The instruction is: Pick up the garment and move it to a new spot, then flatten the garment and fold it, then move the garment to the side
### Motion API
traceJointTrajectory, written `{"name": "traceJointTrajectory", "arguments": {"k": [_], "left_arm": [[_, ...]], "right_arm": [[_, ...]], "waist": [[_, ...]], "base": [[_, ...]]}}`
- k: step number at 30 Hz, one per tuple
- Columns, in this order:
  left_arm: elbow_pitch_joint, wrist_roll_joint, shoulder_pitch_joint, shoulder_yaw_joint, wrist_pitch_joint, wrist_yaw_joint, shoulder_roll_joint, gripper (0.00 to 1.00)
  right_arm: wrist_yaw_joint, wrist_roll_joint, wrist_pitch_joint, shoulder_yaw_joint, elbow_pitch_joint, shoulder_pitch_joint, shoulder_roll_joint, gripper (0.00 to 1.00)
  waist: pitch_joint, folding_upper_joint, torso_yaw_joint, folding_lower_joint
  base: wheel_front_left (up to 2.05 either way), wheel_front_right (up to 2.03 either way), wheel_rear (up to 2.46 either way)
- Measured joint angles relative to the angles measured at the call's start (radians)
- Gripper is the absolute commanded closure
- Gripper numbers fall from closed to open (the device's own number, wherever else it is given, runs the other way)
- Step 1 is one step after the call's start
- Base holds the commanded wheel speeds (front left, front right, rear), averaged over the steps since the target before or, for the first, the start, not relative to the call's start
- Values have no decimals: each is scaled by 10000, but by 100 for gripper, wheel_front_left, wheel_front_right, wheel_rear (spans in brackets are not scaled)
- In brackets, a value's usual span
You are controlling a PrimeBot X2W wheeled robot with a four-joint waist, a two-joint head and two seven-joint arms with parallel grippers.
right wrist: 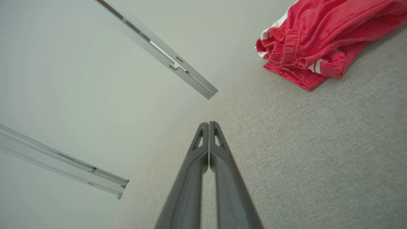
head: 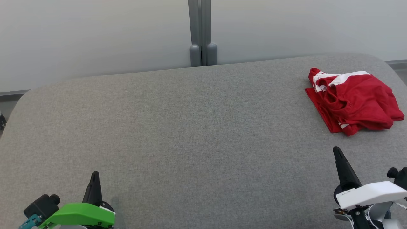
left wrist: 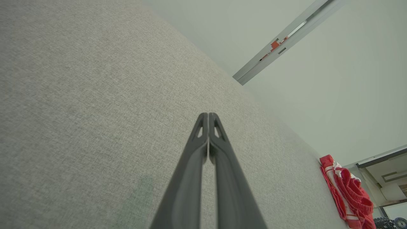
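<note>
A red garment (head: pixel 353 100) with white stripes lies crumpled in a heap at the far right of the grey fabric surface (head: pixel 190 127). It also shows in the left wrist view as the garment (left wrist: pixel 349 194) at the lower right, and in the right wrist view as the garment (right wrist: pixel 321 38) at the top right. My left gripper (head: pixel 94 174) rests at the lower left, shut and holding nothing, far from the cloth. My right gripper (head: pixel 336 149) is at the lower right, shut and holding nothing, a short way in front of the garment. Both pairs of fingertips touch in the wrist views: left gripper (left wrist: pixel 208 114), right gripper (right wrist: pixel 208 123).
A pale wall with a grey vertical post (head: pixel 201 31) stands behind the surface. The surface's rounded far corners drop off at left and right. A wide stretch of bare grey fabric lies between the two grippers.
</note>
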Motion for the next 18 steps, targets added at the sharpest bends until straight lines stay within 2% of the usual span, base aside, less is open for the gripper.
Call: {"name": "traceJointTrajectory", "arguments": {"k": [18], "left_arm": [[-19,-2033,-288,412,499,-303,-163,100]], "right_arm": [[-2,1956,268,-134,489,-411,144,100]], "waist": [[37,0,15,0]], "base": [[0,0,0]]}}
